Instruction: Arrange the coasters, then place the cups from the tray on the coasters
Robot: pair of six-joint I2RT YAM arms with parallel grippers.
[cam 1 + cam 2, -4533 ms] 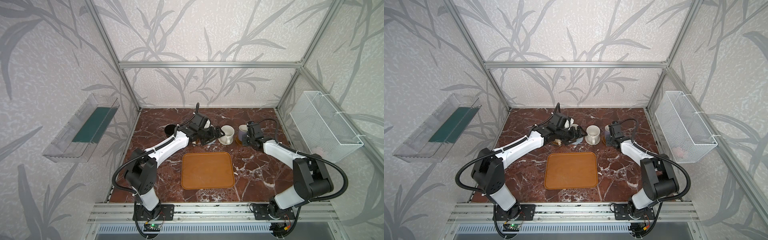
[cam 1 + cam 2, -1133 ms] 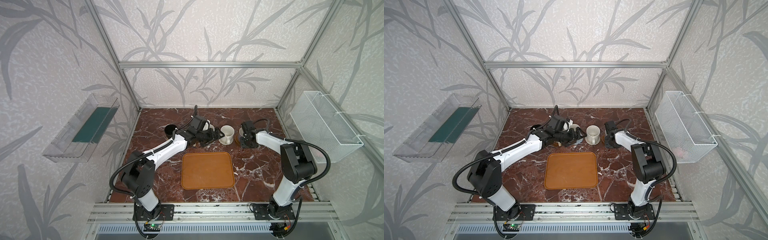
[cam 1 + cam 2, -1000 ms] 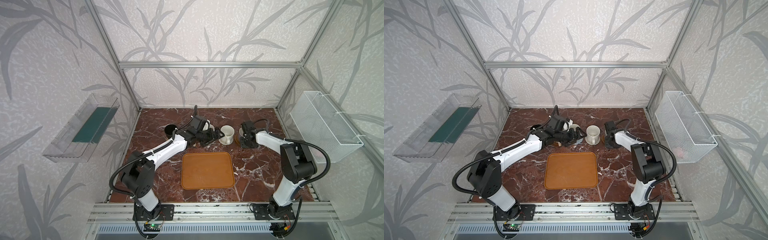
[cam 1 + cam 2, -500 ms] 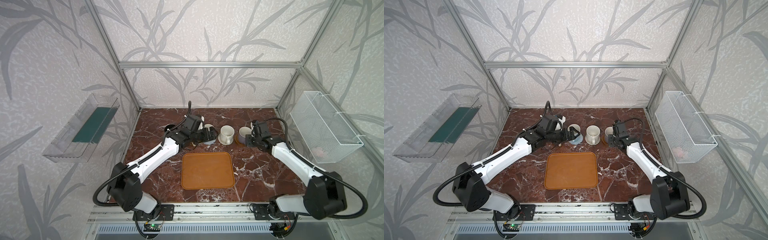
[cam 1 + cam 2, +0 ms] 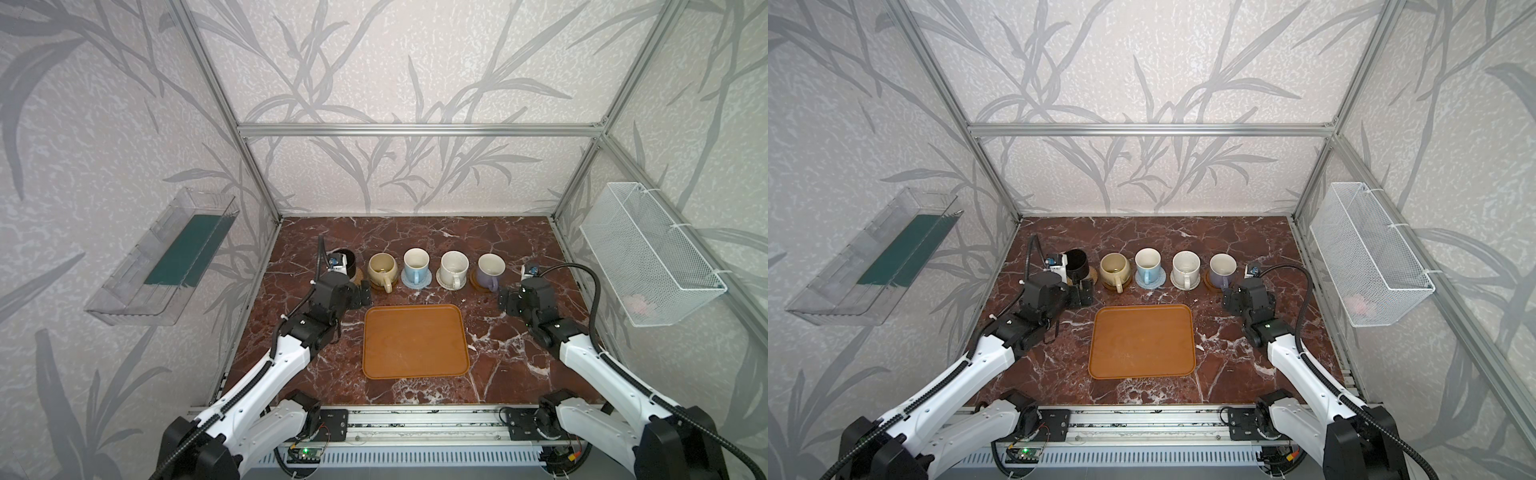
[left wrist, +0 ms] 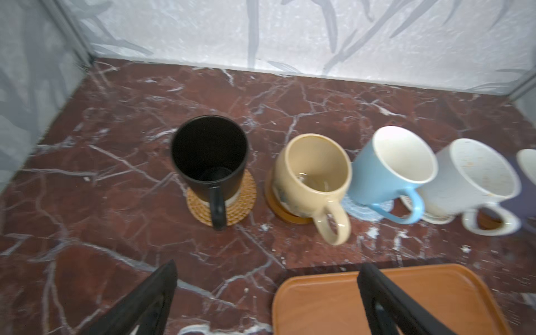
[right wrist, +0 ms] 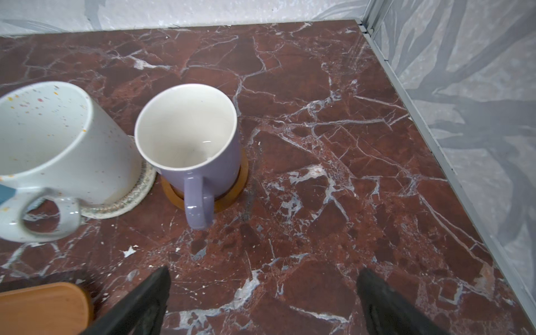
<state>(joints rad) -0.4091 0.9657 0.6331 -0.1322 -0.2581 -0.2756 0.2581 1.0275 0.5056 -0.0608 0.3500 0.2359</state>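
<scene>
Both wide open and empty, left tool point(image 6: 266, 265) and right tool point(image 7: 262, 271) hover near the tray point(image 5: 415, 340), cups point(image 5: 416, 262) beyond

Smooth red-brown marble-look tabletop point(image 7: 319, 145), white-veined, with a faint sheen. Matt-looking black mug point(image 6: 229, 188) on a rough woven rattan coaster point(image 6: 242, 208). Glossy ceramic glaze on the cream-yellow mug point(image 6: 310, 174), light blue mug point(image 6: 374, 177), speckled white mug point(image 7: 72, 150) and lavender mug point(image 7: 217, 165). Smooth, polished wood-look yellow-mug coaster point(image 6: 281, 213) and lavender-mug coaster point(image 7: 229, 197). Rough coiled rope in the blue-grey coaster point(image 6: 356, 210) and cream coaster point(image 7: 139, 185). Smooth, low-sheen orange-brown tray point(image 5: 415, 340), material unclear. Brushed metal frame point(image 5: 415, 129), white wire-mesh basket point(image 5: 648, 266), clear plastic bin point(image 5: 137, 282), rough textured wall covering point(image 5: 374, 62).
</scene>
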